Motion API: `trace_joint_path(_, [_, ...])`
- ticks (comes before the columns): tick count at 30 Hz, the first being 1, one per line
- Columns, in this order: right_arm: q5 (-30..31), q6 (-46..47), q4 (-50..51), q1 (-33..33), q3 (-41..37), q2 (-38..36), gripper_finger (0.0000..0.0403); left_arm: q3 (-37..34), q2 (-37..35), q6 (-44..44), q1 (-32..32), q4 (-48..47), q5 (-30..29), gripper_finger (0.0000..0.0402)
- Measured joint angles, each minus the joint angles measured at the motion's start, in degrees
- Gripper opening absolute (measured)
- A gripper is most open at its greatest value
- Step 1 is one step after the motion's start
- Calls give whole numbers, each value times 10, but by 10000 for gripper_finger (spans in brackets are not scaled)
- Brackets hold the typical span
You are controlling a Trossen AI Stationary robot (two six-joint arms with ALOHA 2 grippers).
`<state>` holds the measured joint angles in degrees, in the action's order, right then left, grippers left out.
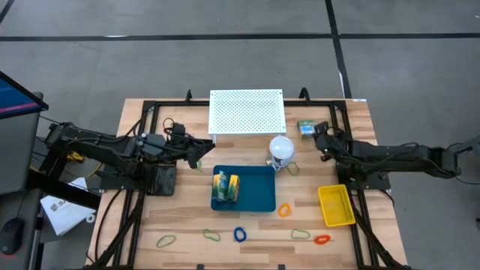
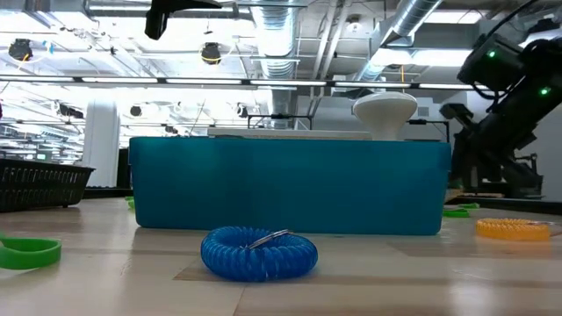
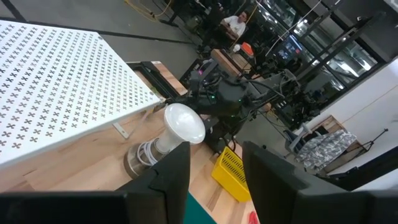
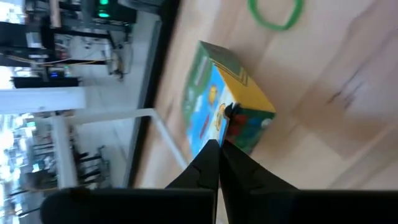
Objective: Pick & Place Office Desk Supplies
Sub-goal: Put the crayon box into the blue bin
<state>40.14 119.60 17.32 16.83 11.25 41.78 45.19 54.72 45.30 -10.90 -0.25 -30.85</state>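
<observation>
Two crayon boxes lie in the blue tray (image 1: 262,196); loops (image 1: 239,234) and a packet (image 1: 306,128) remain on the desk (image 1: 375,232). Right gripper (image 1: 318,133) hovers by that packet, jaws closed, empty. Left gripper (image 1: 201,152) hangs half-open.

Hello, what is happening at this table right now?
A two-armed robot is sorting desk supplies. The right gripper sits at the far right of the table, jaws shut, beside a small colourful box; no grip on it is visible. The left gripper waits open near the white perforated board. Two crayon boxes already lie in the blue tray, and coloured loops, such as the blue loop, remain on the wood.
</observation>
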Motion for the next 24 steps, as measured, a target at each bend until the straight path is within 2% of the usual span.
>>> trace_joint_path(8, [47, -20, 0, -28, 0, -66, 1, 0, 0, 0, 0, 0, 0, 140])
trace_joint_path(17, [63, -51, -3, -34, 0, -122, 0, 0, 0, 0, 0, -1, 1, 140])
trace_joint_path(24, [81, -106, -63, -33, 0, -151, 0, 0, 0, 0, 0, 4, 2, 140])
